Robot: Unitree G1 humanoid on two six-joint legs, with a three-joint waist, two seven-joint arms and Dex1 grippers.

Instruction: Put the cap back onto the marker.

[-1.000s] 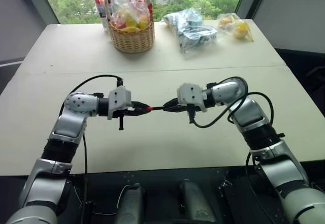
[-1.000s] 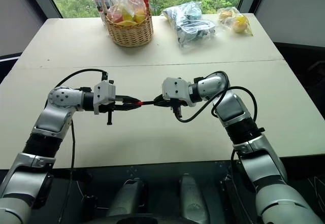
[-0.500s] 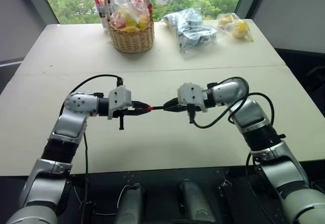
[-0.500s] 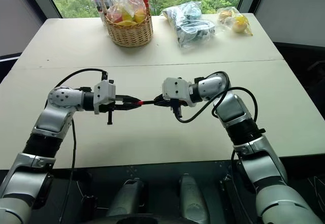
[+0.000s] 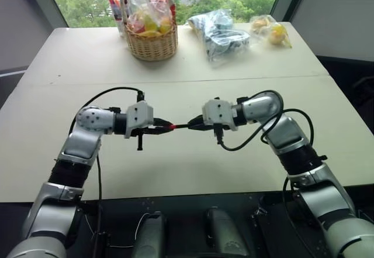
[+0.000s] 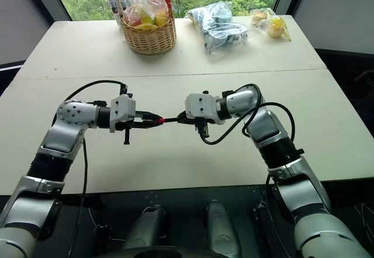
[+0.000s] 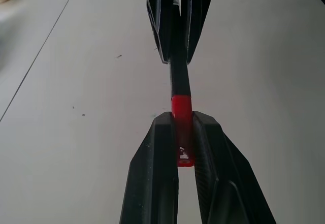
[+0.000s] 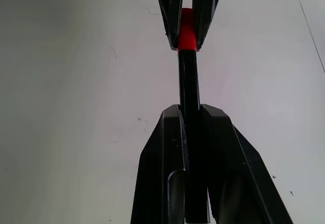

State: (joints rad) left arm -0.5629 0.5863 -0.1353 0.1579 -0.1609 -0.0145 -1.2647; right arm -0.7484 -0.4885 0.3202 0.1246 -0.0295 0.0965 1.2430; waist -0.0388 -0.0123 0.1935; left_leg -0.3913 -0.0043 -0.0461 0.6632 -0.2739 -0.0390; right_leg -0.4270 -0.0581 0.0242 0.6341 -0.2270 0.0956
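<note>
Holding the tiny bright red plastic cap (image 7: 182, 127) tight between its two black fingers, the left gripper (image 5: 165, 126) points to the right, above the big pale table (image 5: 175, 158). Its jaws are squeezed almost together, with just the cap between them. The right gripper (image 5: 194, 124) points to the left and meets it in the middle. Its jaws are pressed shut on the thin black marker (image 8: 189, 89), which sticks out toward the left gripper.

The end of the marker goes straight into the red cap, so the two make one line from gripper to gripper. I cannot tell if the cap is pushed all the way on. Both are up in the air over the near half of the table, a little left of the middle.

Far away, at the back of the table, sits a woven basket (image 5: 151, 41) with bagged fruit in it. Some upright coloured markers (image 5: 117, 9) stand just left of the basket. To the right of it lies a crinkly clear plastic bag with dark things inside (image 5: 221, 31). Further right is a small bag with yellow fruit (image 5: 272, 31).
</note>
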